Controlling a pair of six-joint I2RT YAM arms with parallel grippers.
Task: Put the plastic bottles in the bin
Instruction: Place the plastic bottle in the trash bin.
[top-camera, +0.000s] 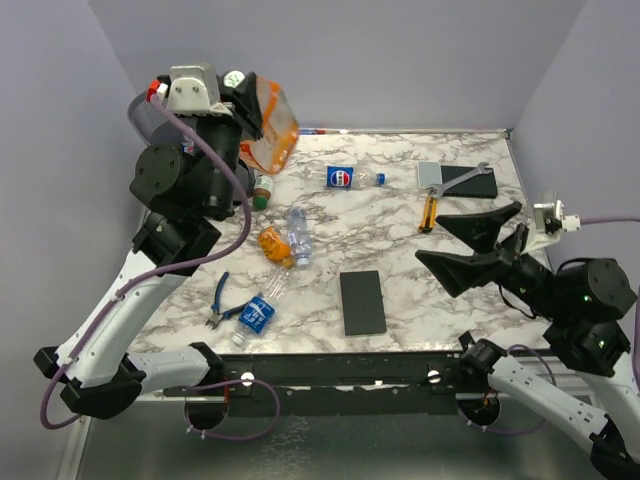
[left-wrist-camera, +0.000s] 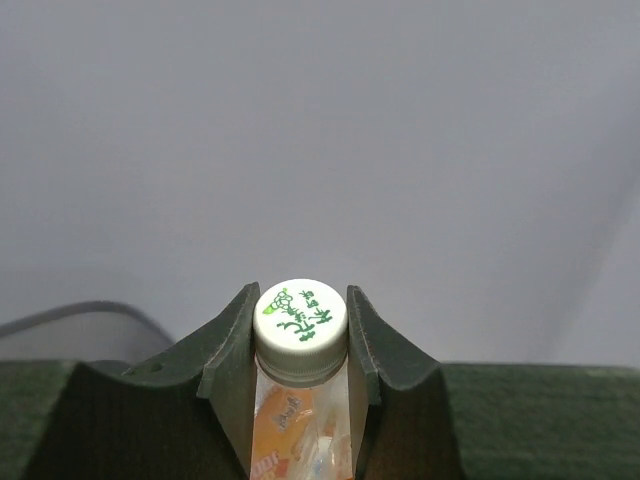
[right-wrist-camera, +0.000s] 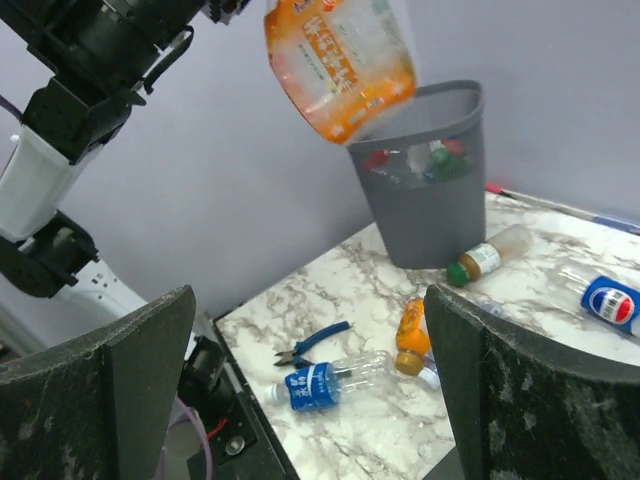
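My left gripper (left-wrist-camera: 300, 345) is shut on the neck of a clear bottle with an orange label and a white cap (left-wrist-camera: 300, 318). The top view shows that bottle (top-camera: 272, 125) held high at the back left; in the right wrist view it (right-wrist-camera: 340, 60) hangs above the grey mesh bin (right-wrist-camera: 435, 225), which holds several bottles (right-wrist-camera: 420, 160). On the table lie a Pepsi-label bottle (top-camera: 345, 178), a clear bottle (top-camera: 297, 235), an orange bottle (top-camera: 274, 245), a blue-label bottle (top-camera: 255, 315) and an amber, green-capped bottle (top-camera: 262, 192). My right gripper (top-camera: 470, 240) stands open and empty over the table's right side.
Blue-handled pliers (top-camera: 218, 305) lie near the blue-label bottle. One black slab (top-camera: 361, 302) lies at the front centre, another (top-camera: 472, 184) at the back right beside a wrench (top-camera: 463, 176) and an orange utility knife. Grey walls close the back and sides.
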